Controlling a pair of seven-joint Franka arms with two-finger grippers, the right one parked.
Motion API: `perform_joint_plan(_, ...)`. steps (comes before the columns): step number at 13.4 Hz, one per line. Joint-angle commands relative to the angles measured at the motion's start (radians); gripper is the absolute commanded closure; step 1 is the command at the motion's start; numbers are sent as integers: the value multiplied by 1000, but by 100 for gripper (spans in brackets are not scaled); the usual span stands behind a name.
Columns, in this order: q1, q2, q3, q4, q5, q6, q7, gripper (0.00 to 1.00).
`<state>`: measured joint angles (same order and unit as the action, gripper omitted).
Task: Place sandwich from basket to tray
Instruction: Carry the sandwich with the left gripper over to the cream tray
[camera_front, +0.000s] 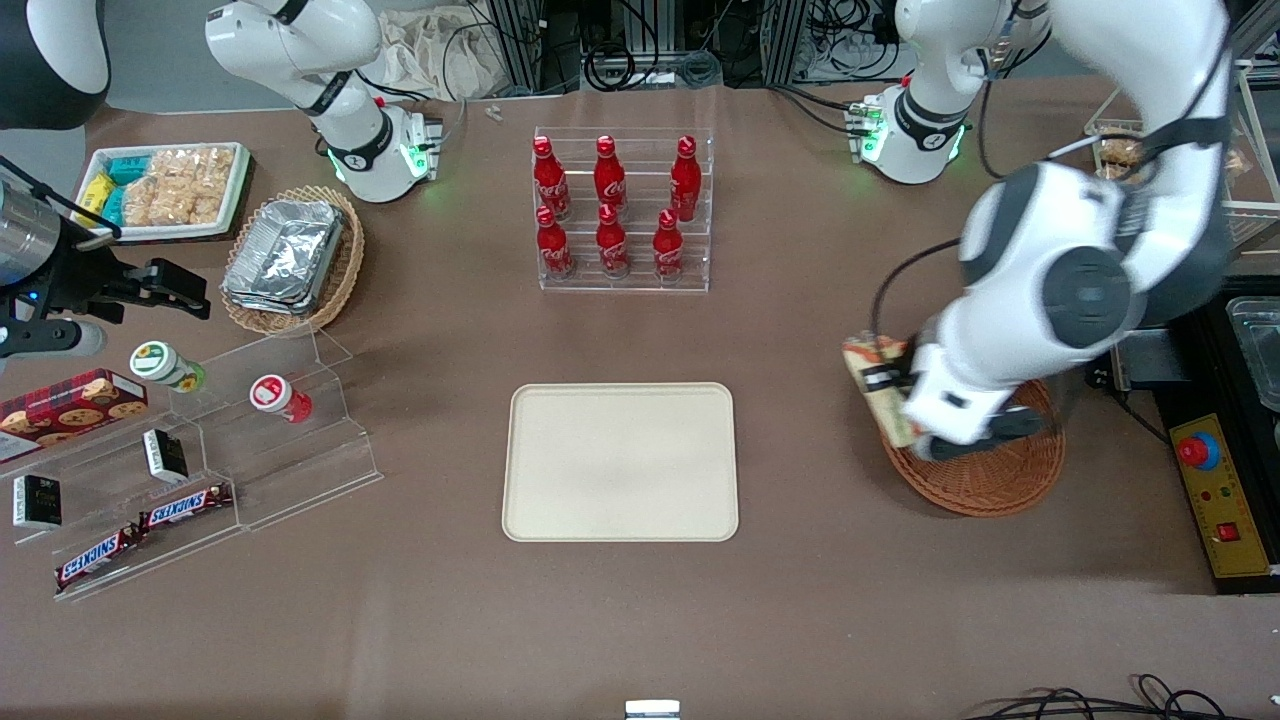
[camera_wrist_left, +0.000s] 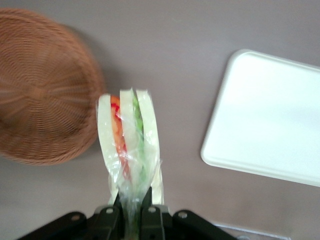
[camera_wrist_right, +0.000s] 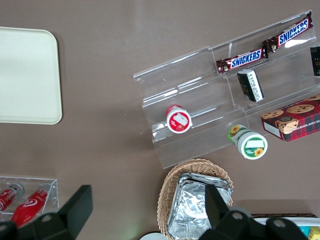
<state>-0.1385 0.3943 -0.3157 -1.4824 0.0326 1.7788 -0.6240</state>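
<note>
Brown matte tabletop (camera_front: 800, 600) fills the scene, cables and arm bases at the edge farthest from the front camera. Flat cream-beige rectangular plastic tray (camera_front: 620, 462) with rounded corners sits near the table's middle, nothing on it; also seen in the left wrist view (camera_wrist_left: 270, 120). Round shallow reddish-brown wicker basket (camera_front: 990, 470) lies toward the working arm's end of the table, well apart from the tray, and shows no contents in the wrist view (camera_wrist_left: 42, 90). Left arm's gripper (camera_front: 905, 395) hangs over the basket's rim on the tray-facing side, fingers (camera_wrist_left: 111, 220) clamped on the narrow end of the small triangular clear-wrapped sandwich (camera_wrist_left: 131, 145), pale bread slices with orange-red and green filling layers. Sandwich (camera_front: 880, 385) is lifted clear of the basket, sticking out past its rim above bare table, between basket and tray but much closer to the basket. Clear acrylic rack with six red cola bottles (camera_front: 620, 210) stands farther from the front camera than the tray. Toward the parked arm's end: lighter tan wicker basket holding foil containers (camera_front: 290, 255), white tray of bagged snacks (camera_front: 165, 190), clear stepped acrylic display (camera_front: 200, 460) with Snickers bars (camera_front: 185, 505), small cups and a cookie box (camera_front: 70, 405).
</note>
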Motion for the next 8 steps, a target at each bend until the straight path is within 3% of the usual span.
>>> perform_joint_plan(1,-87,90,3,34,49,132,24,86)
perform_joint_plan(8,-228,337,3,54,174,476,24,88)
